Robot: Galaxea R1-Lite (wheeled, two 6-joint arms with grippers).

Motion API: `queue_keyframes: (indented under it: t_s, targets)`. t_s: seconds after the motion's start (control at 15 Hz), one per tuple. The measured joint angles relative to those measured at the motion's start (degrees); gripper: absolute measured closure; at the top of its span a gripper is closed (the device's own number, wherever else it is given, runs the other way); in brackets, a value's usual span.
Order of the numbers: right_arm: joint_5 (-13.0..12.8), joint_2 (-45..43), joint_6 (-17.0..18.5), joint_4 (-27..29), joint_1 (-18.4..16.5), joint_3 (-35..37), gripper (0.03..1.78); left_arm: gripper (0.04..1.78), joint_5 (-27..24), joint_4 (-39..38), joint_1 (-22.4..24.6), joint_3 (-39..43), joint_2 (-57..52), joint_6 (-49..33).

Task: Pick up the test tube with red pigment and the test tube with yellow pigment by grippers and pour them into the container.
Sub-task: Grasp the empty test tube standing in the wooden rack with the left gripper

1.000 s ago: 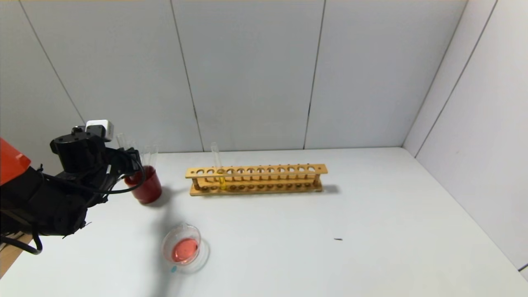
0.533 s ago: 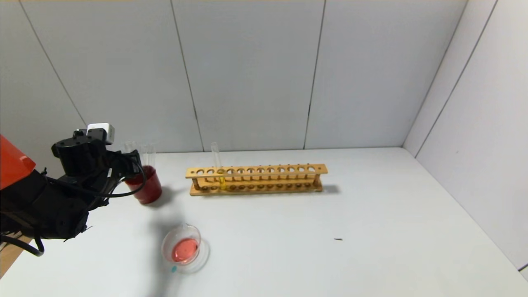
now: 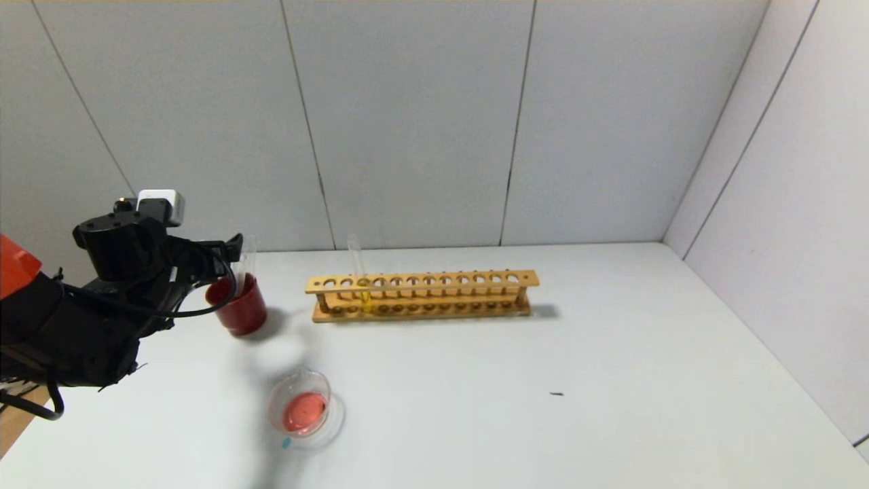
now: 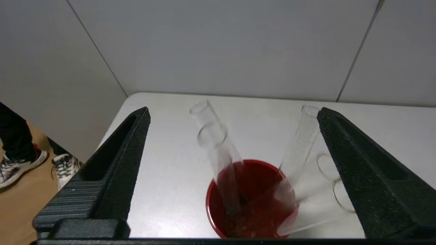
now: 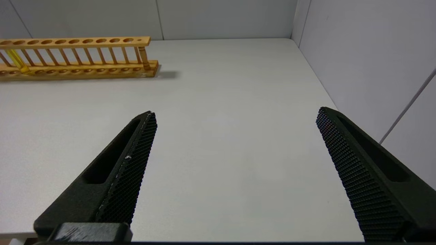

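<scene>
The spent tubes (image 4: 218,149) now stand loose in the dark red cup (image 4: 252,200), leaning against its rim, colourless. A second ago the left gripper (image 4: 235,136) was clamped on one of them over the cup; since then its jaws have sprung wide apart and grip nothing, with one tube leaning between the two fingers and another close against one finger (image 4: 361,170). In the head view the left gripper (image 3: 227,255) sits just above and beside the cup (image 3: 237,305), a little higher than before.

I judge this to be the drop-off of the emptied red tube: the container (image 3: 302,407), well apart from this claw and nearer the robot, already holds a pool of orange-red liquid. So the red half looks done.

The test tube with yellow pigment (image 3: 360,282) is untouched, upright in the wooden rack (image 3: 421,295), beyond the cup on the side away from the left claw. The right gripper (image 5: 235,143) hangs over bare table (image 5: 218,102), its jaws wide apart and empty, with the rack (image 5: 78,58) well ahead of it. What remains is fetching the yellow tube and pouring it
</scene>
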Motion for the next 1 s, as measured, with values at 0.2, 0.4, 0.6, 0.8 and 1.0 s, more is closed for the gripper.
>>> queue_keyframes:
  t_s: [0.2, 0.4, 0.6, 0.8, 1.0]
  targets:
    - [0.0, 0.0, 0.02, 0.0, 0.02, 0.0, 0.1, 0.07, 0.13, 3.22, -0.09, -1.56, -2.55, 0.11]
    - [-0.02, 0.0, 0.02, 0.0, 0.02, 0.0, 0.1, 0.07, 0.13, 4.52, -0.2, -2.51, -4.74, 0.63]
    - [0.0, 0.0, 0.0, 0.0, 0.02, 0.0, 0.1, 0.07, 0.13, 5.35, -0.65, -2.61, -7.39, 1.13]
    - [0.0, 0.0, 0.0, 0.0, 0.02, 0.0, 0.1, 0.07, 0.11, 8.81, -2.78, -1.77, -11.36, 1.08]
    - [0.0, 0.0, 0.02, 0.0, 0.0, 0.0, 0.1, 0.07, 0.13, 12.73, -6.94, 0.52, -16.38, 0.65]
